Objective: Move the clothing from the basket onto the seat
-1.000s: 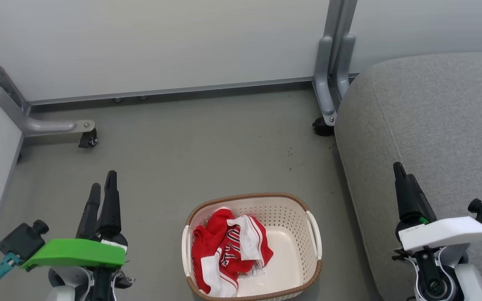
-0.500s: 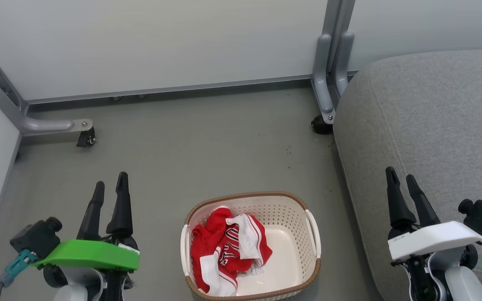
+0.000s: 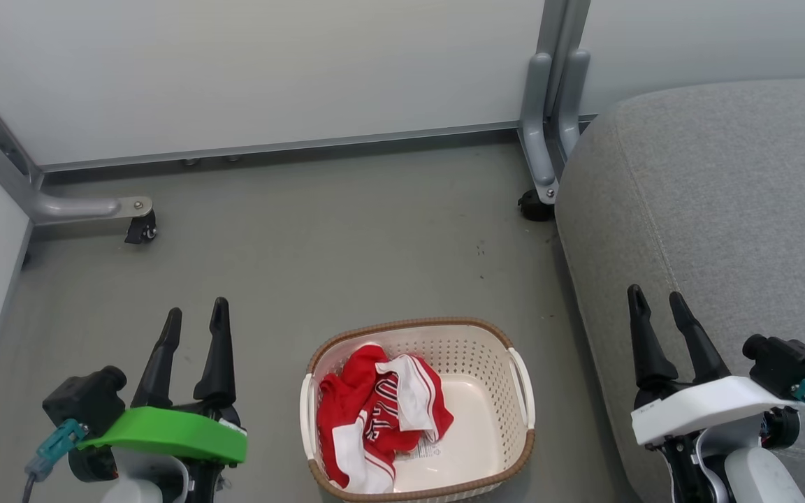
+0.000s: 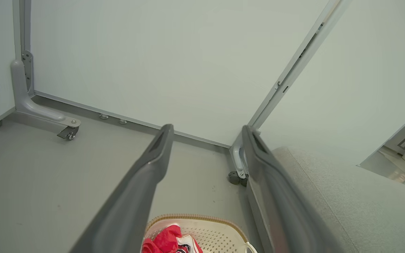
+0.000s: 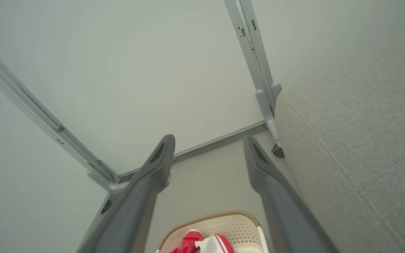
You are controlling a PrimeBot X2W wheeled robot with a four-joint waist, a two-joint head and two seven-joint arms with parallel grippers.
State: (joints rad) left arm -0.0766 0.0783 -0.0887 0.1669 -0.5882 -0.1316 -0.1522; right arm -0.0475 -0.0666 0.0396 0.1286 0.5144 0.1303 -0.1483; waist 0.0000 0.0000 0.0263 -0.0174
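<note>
Head view: basket [image 3: 474,355] sits on the grey floor [image 3: 346,244] at 6 o'clock of the view, upright, brown rim uppermost. Clothing [image 3: 373,418] lies crumpled inside it, bunched against the 9 o'clock wall; red body, white sleeve with red-striped trim folded across the top, lettering partly visible. The 3 o'clock half of the basket bottom is bare, with a label [image 3: 425,455] showing just beside the cloth's edge. Seat [image 3: 724,209] stands at 3 o'clock of the basket, near it but apart, a strip of floor between; nothing lies on the part of its grey surface in view. Left hand [image 3: 197,311] is at 9 o'clock of the basket, over the floor, green cover [image 3: 165,429] behind the fingers; fingers spread apart, holding nothing, tips pointing to 12 o'clock. Right hand [image 3: 654,295] is at 3 o'clock of the basket, over the seat's near edge, white cover [image 3: 703,409] behind it; fingers likewise apart and holding nothing. Neither hand touches basket or cloth. Both wrist views confirm a clear gap between each pair of fingers, with the basket rim and red cloth low at 6 o'clock. Pale partition panels [image 3: 270,70] close off 12 o'clock, with a caster [image 3: 138,229] at 10 o'clock.
</note>
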